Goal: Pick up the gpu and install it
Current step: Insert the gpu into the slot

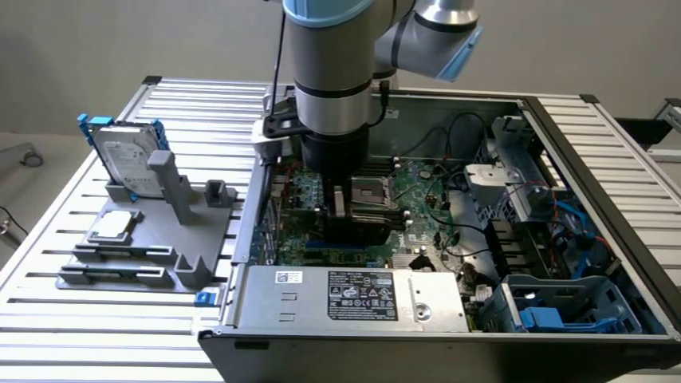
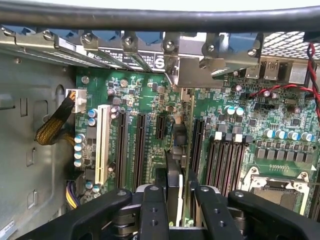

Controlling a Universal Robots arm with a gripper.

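Observation:
The gpu shows edge-on in the wrist view as a slim dark card with a green board face, standing upright between my two black fingers. My gripper is shut on it. It hangs over the green motherboard, in line with the long black expansion slots. Whether its lower edge sits in a slot I cannot tell. In the exterior view my gripper reaches down into the open computer case, with the gpu below it as a dark upright block near the case's wall on the exterior view's left.
A grey holder outside the case, on the exterior view's left, carries a silver hard drive in a blue frame and a square CPU chip. A power supply fills the case's near side. Silver slot brackets and a CPU socket lie close by.

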